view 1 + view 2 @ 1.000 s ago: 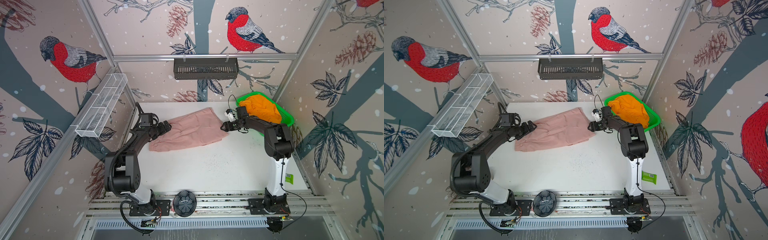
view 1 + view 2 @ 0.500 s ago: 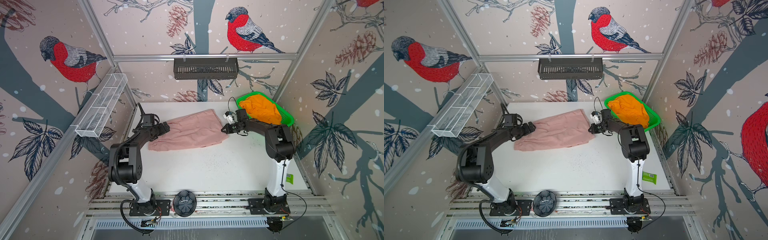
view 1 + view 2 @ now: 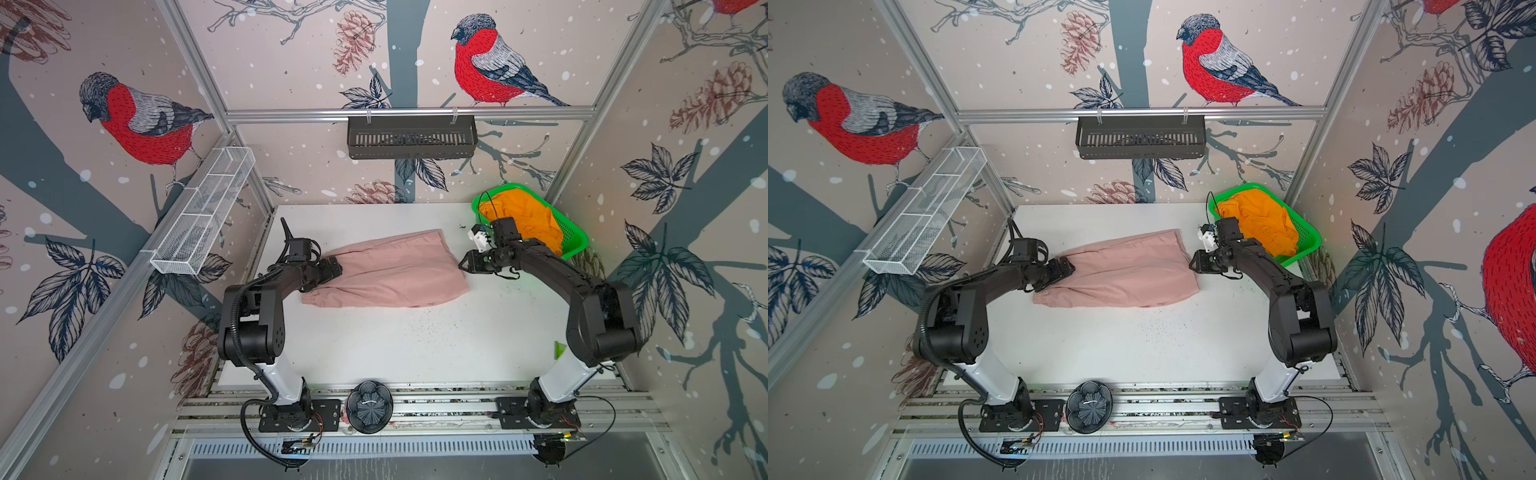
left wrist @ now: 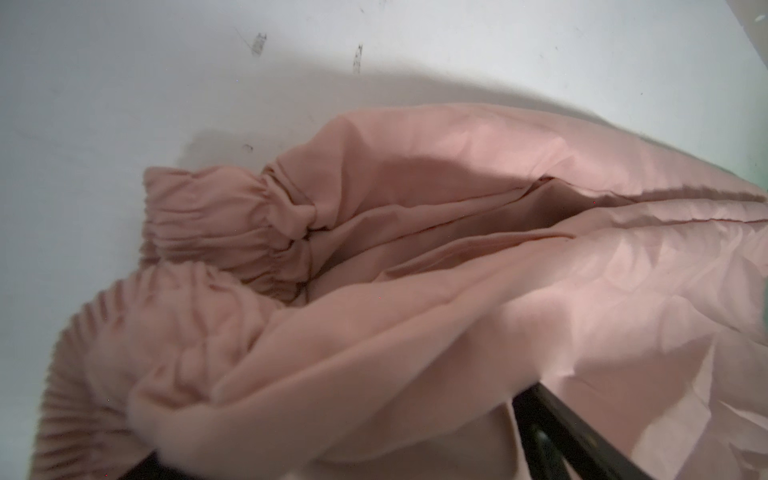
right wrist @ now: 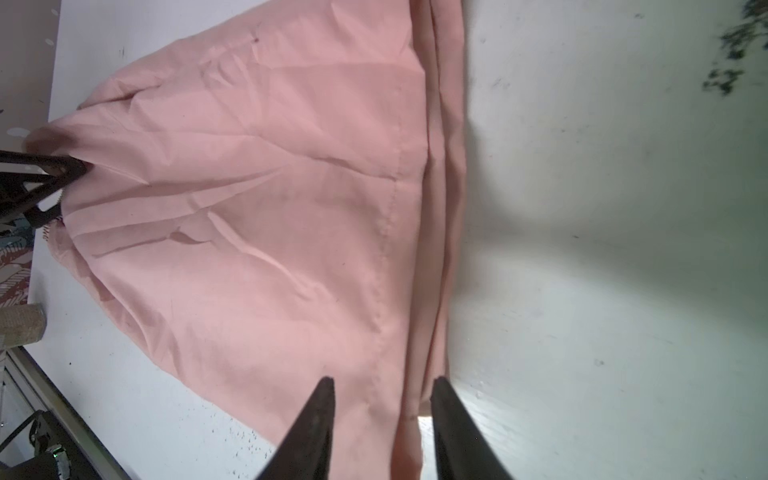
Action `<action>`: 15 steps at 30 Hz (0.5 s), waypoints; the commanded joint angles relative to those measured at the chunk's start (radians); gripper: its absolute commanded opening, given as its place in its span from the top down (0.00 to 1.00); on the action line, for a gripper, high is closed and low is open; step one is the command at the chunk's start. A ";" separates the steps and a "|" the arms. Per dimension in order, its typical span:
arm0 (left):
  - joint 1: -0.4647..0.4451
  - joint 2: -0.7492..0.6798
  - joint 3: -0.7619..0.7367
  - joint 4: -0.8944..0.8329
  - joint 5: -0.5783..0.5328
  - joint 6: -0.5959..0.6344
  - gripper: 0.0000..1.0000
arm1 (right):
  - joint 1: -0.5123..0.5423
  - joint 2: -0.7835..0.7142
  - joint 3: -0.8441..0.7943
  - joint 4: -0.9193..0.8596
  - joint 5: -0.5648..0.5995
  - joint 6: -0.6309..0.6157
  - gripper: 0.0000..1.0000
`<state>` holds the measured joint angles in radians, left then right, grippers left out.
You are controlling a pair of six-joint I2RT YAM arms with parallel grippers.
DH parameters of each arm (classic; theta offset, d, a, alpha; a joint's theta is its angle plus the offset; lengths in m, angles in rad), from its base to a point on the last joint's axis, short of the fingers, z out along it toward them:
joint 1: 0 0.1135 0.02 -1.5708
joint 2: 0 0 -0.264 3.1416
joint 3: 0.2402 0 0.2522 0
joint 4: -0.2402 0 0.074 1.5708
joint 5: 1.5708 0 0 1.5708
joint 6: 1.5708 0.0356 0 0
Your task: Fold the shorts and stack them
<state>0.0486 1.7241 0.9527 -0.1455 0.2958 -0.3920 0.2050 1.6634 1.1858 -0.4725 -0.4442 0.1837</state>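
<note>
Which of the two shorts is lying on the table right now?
The pink shorts, spread out on the table between the two arms. The orange shorts sit bunched in the green basket at the far right corner.

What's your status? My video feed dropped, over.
Left gripper open at waistband of pink shorts. Right gripper open at their hem. Orange shorts in green basket. Nothing in the way.

Robotics lab cell: aluminium frame (image 3: 407, 111), bird-print wall panels (image 3: 291, 50), white table (image 3: 395, 353), two arms (image 3: 257, 299) on a slotted rail (image 3: 449, 409).
</note>
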 commanded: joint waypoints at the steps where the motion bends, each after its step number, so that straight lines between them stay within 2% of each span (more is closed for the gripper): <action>1: 0.000 0.011 -0.004 -0.026 0.015 0.018 0.02 | -0.031 -0.059 -0.030 0.028 0.031 0.050 0.55; 3: 0.000 0.008 0.004 -0.027 0.021 0.020 0.02 | -0.072 -0.094 -0.080 0.058 0.045 0.068 0.52; 6: -0.001 0.000 0.016 -0.035 0.021 0.022 0.02 | -0.115 -0.111 -0.157 0.065 0.056 0.068 0.54; 15: 0.000 -0.011 0.017 -0.038 0.027 0.019 0.02 | -0.088 -0.134 -0.398 0.202 0.001 0.121 0.57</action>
<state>0.0486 1.7176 0.9638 -0.1696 0.3119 -0.3847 0.0982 1.5383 0.8215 -0.3603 -0.4164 0.2657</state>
